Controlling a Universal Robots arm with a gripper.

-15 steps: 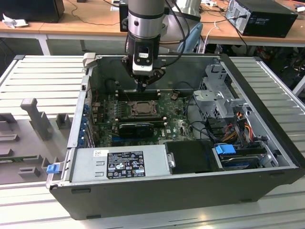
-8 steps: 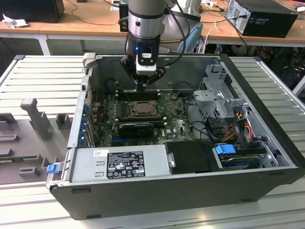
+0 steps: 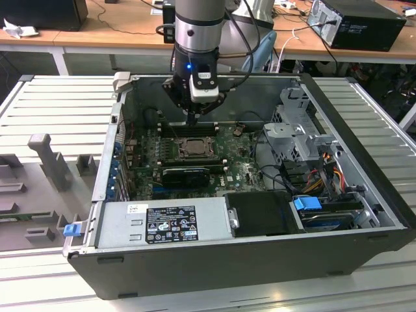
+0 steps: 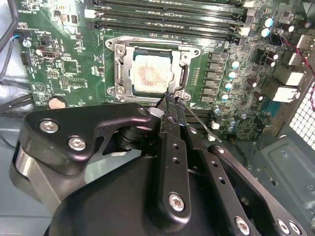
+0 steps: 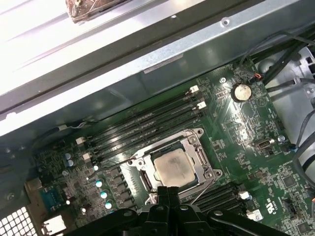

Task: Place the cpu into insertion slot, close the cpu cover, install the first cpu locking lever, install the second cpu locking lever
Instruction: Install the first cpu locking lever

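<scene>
The cpu (image 4: 150,73) lies flat in the insertion slot (image 4: 117,51) on the green board, its dull metal face showing through the window of the cpu cover (image 4: 124,70), which lies down over it. In the first wrist view the cpu (image 5: 172,167) and cover (image 5: 201,158) sit just beyond my fingertips. My gripper (image 4: 170,101) is shut, its tips together in the air above the socket. A thin wire locking lever (image 4: 196,119) slants away from one corner of the socket past my fingers. Another wire lever (image 5: 165,140) runs along the socket's side by the memory slots. In the exterior view the gripper (image 3: 194,121) hangs over the socket (image 3: 193,148).
Long black memory slots (image 4: 167,22) run beside the socket. A black finned block (image 3: 186,175) sits on the board's near side. The power supply (image 3: 162,224), drive cage (image 3: 296,136) and cables (image 3: 325,172) crowd the case. The case wall (image 5: 147,64) stands close behind the memory slots.
</scene>
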